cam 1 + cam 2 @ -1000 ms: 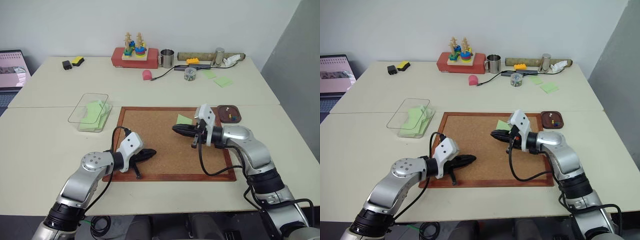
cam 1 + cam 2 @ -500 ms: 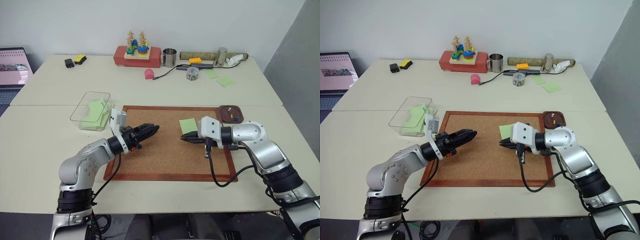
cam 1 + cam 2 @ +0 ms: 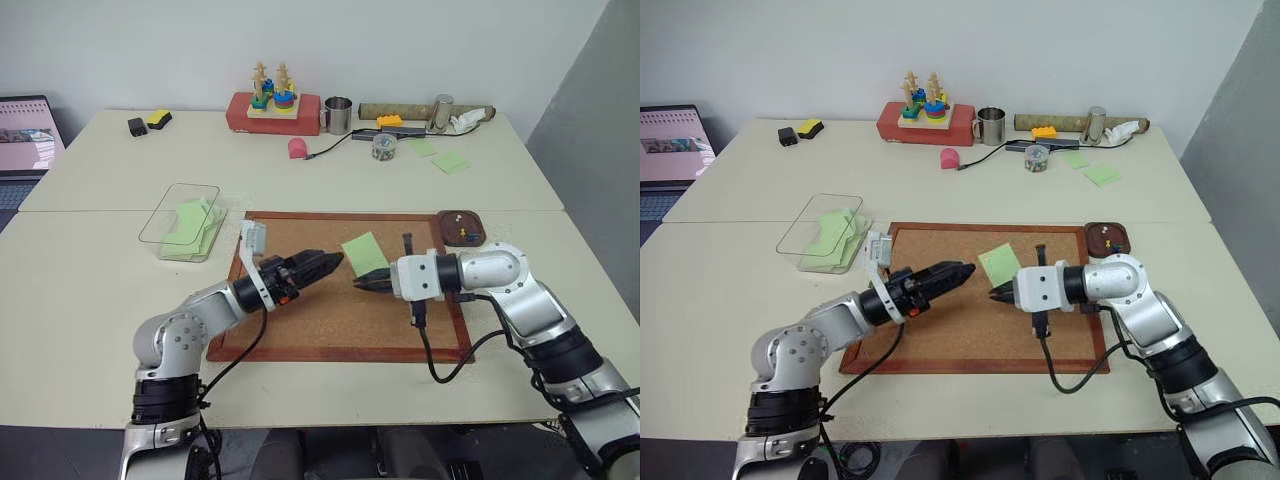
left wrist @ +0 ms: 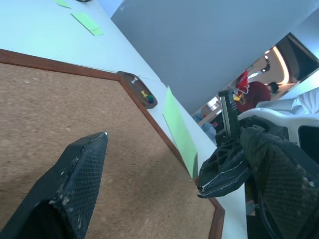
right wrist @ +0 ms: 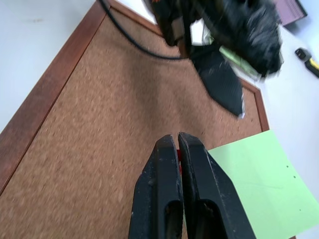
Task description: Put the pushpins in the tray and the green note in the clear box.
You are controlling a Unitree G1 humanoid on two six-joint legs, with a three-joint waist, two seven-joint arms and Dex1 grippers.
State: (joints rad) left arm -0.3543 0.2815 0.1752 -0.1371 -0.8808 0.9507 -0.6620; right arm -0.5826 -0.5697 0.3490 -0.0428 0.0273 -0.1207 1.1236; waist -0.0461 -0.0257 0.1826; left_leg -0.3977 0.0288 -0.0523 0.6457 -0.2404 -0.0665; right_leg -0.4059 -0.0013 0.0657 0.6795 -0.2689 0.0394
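- Two pale tables [image 3: 90, 300] are standing pushed together, with a wood-framed cork board [image 3: 310, 325] lying at the middle of the near one.
- At the board's far right corner the tray [image 3: 441, 231] is sitting, touching the frame, and the pushpins [image 3: 462, 231] are lying inside it (I can make out a yellow head and a darker one).
- The right tool [image 3: 360, 283] is reaching in over the board with its fingers pinched fully together, gripping the green note [image 3: 364, 252] by its lower corner; the note is hanging tilted, clear of the cork.
- The left tool [image 3: 322, 265] is pointing across the board toward the note, spread wide and carrying nothing, its tips near the paper's edge but apart from it.
- Off the board's far left corner the clear box [image 3: 164, 214] is resting on the table, already holding a few green sheets.
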